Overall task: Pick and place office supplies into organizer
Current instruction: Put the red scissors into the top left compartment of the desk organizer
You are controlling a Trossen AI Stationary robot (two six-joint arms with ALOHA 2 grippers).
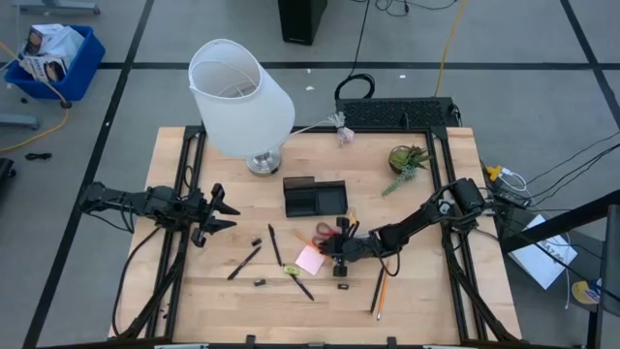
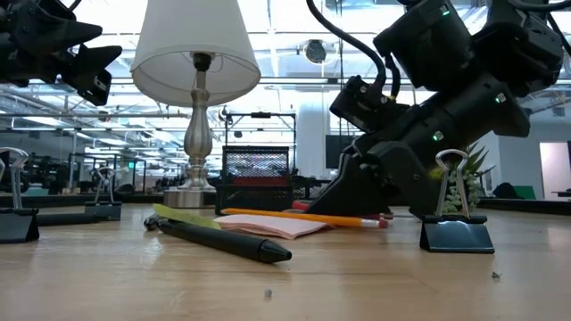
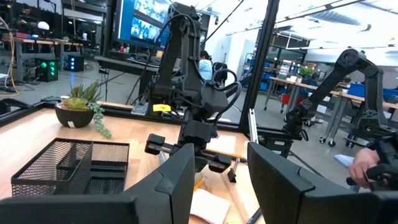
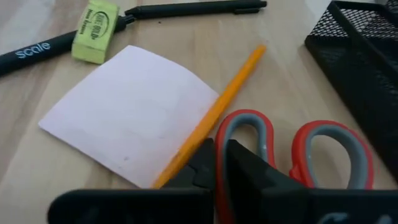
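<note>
1. Fingers of my right gripper (image 4: 219, 163) are pressed together low over the wood, closed on the handle loop of the red-handled scissors (image 4: 292, 149) with an orange pencil (image 4: 214, 115) running in beside them.
2. Only my right wrist view shows this closely: the pencil lies across a corner of the pink sticky-note pad (image 4: 130, 115), and past it sit a yellow-green eraser (image 4: 95, 31) and a black pen (image 4: 193, 8).
3. From above, my right gripper (image 1: 339, 249) sits just in front of the black mesh organizer (image 1: 315, 198), which stands mid-table with both compartments unfilled.
4. The low view brings out a black binder clip (image 2: 456, 223) standing by my right arm.
5. My left gripper (image 1: 215, 213) waits spread apart near the left table edge, beside the white lamp (image 1: 240, 97).
</note>
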